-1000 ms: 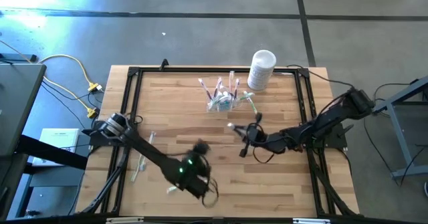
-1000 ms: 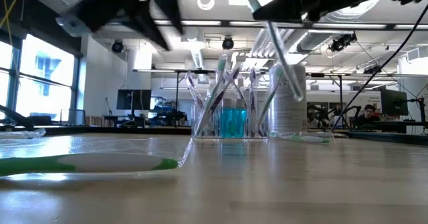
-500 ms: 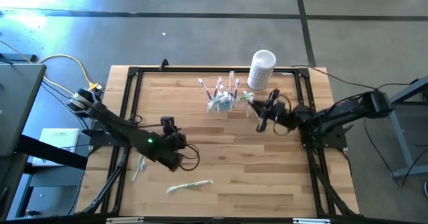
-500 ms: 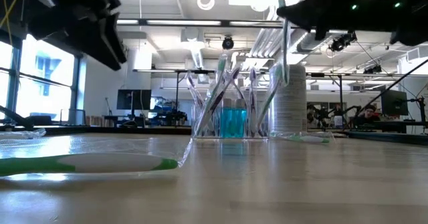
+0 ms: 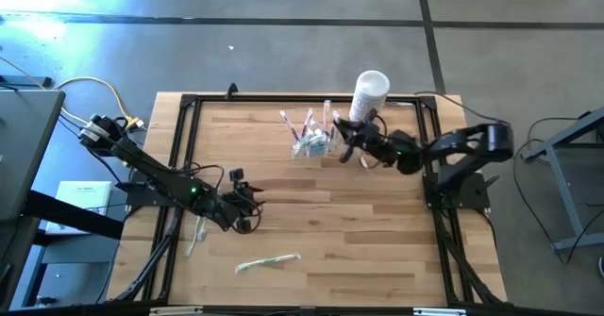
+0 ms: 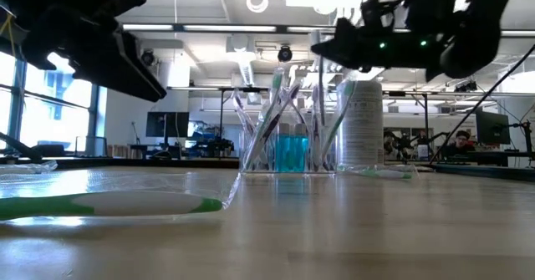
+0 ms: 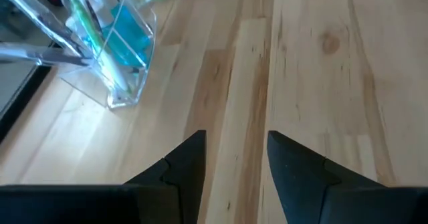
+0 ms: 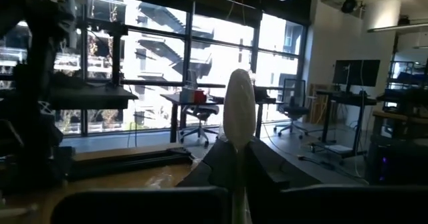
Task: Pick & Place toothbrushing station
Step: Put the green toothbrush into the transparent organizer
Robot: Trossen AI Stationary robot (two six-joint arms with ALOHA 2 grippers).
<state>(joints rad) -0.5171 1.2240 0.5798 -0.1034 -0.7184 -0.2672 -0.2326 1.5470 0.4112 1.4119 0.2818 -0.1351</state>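
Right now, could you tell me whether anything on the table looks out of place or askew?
Yes. Three toothbrushes lie loose on the wood instead of standing in the clear holder: a green-and-white toothbrush near the front edge, a second one by the left rail and a third just right of the holder. The right gripper holds another upright beside the holder.

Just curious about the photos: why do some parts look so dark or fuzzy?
Low view: bright ceiling lights leave both arms as dark silhouettes, and the near green toothbrush is out of focus. Right wrist view: bright windows backlight the toothbrush in the right hand.
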